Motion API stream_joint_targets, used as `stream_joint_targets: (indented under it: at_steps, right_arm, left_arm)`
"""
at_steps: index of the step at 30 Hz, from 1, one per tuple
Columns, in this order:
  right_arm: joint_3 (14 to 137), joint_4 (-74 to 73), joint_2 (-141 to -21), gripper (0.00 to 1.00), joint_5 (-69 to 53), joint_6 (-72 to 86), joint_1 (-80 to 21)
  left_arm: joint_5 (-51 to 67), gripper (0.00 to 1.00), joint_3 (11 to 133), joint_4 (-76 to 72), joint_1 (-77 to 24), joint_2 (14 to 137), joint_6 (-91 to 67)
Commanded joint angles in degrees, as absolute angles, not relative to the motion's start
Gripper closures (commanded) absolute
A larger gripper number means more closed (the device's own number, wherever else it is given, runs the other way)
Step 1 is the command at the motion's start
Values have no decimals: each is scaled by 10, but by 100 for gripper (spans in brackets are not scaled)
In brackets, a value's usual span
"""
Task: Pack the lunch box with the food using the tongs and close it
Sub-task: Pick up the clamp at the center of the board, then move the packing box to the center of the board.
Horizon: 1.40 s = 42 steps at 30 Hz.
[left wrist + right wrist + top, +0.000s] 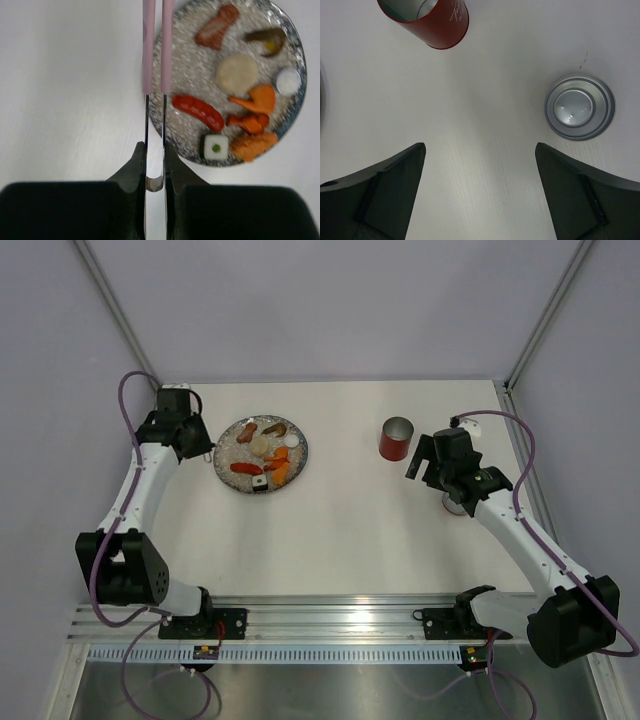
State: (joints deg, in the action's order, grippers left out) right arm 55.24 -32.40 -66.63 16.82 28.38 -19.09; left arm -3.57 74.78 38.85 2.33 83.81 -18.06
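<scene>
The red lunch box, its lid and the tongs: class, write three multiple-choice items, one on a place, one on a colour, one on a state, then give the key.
1. Where is the round silver metal lid? A on the white table, apart from the small red cylindrical canister; B capping the canister; C inside it.
2. What colour are the slim V-shaped tongs' arms? A green; B pale pink; C black.
3. How is the right claw? A shut on the lid; B shut on the tongs; C open, empty.
Key: A, bare table separates lid and canister; B, both arms show pink; C, its jaws stand wide with nothing between.
</scene>
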Motion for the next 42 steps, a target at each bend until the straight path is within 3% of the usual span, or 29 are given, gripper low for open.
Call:
stream_joint_targets:
  at_steps: [1,6,19,31,36,42]
  right_arm:
    - [553,-317,-650,1,166,291,-190]
    - [549,-317,-641,1,171,292,-190]
    - [592,-342,-678,1,210,278,-189]
    - [916,-413,-1038,1,49,316,21]
    - [1063,-467,-1201,0,37,366,36]
    - [1171,-485,-1299,0,-31,407,33]
  left_arm:
    - [-4,98,717,435,-43,796,-159]
    - [-15,97,669,439,-172,764,-170]
    - [13,89,744,523,-202,815,-141]
    - [30,89,733,534,-206,779,-136]
    - [33,89,727,548,-210,752,-127]
    - [47,87,708,540,-211,730,-120]
